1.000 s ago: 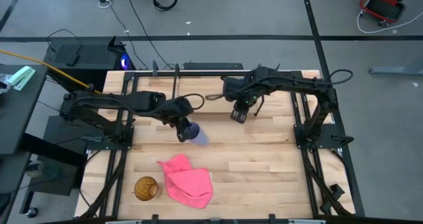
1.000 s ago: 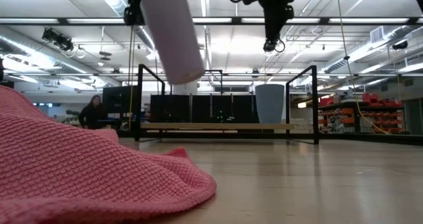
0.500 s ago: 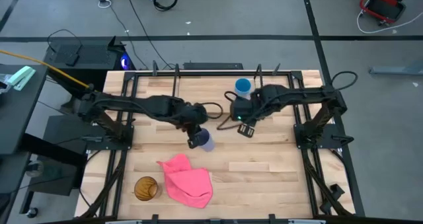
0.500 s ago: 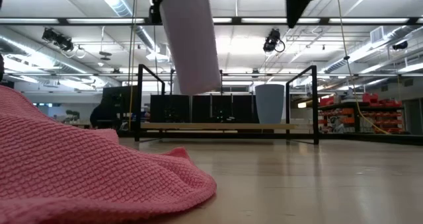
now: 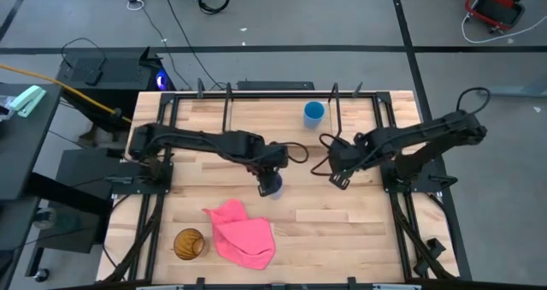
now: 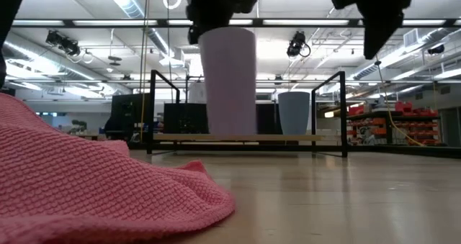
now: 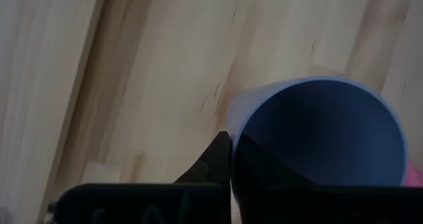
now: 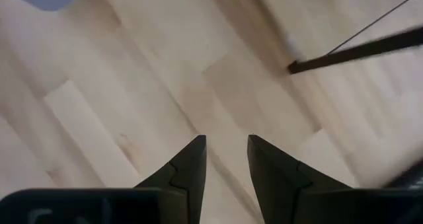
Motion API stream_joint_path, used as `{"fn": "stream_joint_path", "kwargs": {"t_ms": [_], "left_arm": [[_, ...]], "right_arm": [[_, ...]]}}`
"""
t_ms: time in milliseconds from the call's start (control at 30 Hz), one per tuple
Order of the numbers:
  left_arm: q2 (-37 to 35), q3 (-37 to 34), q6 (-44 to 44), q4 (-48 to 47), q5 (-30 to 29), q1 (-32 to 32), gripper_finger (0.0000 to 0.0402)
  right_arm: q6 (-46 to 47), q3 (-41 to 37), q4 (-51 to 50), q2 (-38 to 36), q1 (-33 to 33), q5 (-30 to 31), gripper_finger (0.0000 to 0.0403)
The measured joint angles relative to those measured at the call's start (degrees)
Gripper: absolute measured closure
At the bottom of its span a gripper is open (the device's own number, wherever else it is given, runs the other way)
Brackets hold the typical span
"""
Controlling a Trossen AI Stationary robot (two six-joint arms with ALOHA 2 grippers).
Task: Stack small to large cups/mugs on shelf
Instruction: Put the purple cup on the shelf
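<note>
**Fingers pinch the lavender cup above the table**

Fingers of the left gripper point(image 5: 270, 180) clamp the lavender cup point(image 6: 227, 82) by its rim, one finger inside the mouth and one outside, as the left wrist view shows. That arm stretches from the left edge across to mid-table, its wrist bent downward. From the low camera the cup hangs upright, mouth up, its base clear of the wood, in front of the shelf point(image 6: 245, 137).

Right gripper point(image 5: 341, 179) sits just right of centre, its arm folded back toward the right edge. Its own camera shows the two fingers point(image 8: 187, 168) slightly apart with nothing between them, only bare boards below.

From above, the blue cup point(image 5: 314, 112) stands at the table's far edge, on the shelf near its right end; the low view shows it upright on the shelf top. The amber cup point(image 5: 189, 243) appears only from above, at the near left corner beside the pink cloth point(image 5: 242, 232). That cloth fills the low view's left foreground.
</note>
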Motion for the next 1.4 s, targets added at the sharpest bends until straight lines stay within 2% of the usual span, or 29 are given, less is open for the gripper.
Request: {"fn": "stream_joint_path", "kwargs": {"t_ms": [133, 300, 533, 767, 967, 1200, 1400], "left_arm": [[2.8, 2.7, 1.0, -0.2, 0.0, 0.0, 0.0384], [5.2, 3.9, 2.6, -0.7, 0.0, 0.1, 0.0393], [6.3, 3.9, 3.0, -0.7, 0.0, 0.2, 0.0379], [6.9, 3.9, 3.0, -0.8, 0.0, 0.2, 0.0392], [7.8, 3.9, 3.1, -0.5, 0.0, 0.2, 0.0372], [7.9, 3.9, 3.1, -0.4, 0.0, 0.2, 0.0391], [7.8, 3.9, 3.1, -0.1, 0.0, 0.2, 0.0352]], "right_arm": [[1.0, -6.0, 4.5, -2.6, -0.1, -2.4, 0.0284], [1.4, -9.4, 5.7, -3.2, -0.1, -2.8, 0.0284], [1.2, -9.7, 8.0, -3.2, -0.1, -2.8, 0.0284], [1.1, -9.8, 8.1, -3.1, -0.1, -2.8, 0.0284], [1.0, -9.8, 8.1, -3.1, -0.1, -2.8, 0.0284], [0.6, -9.8, 8.1, -3.1, -0.1, -2.8, 0.0284], [0.6, -9.8, 8.1, -3.1, -0.1, -2.8, 0.0284]]}}
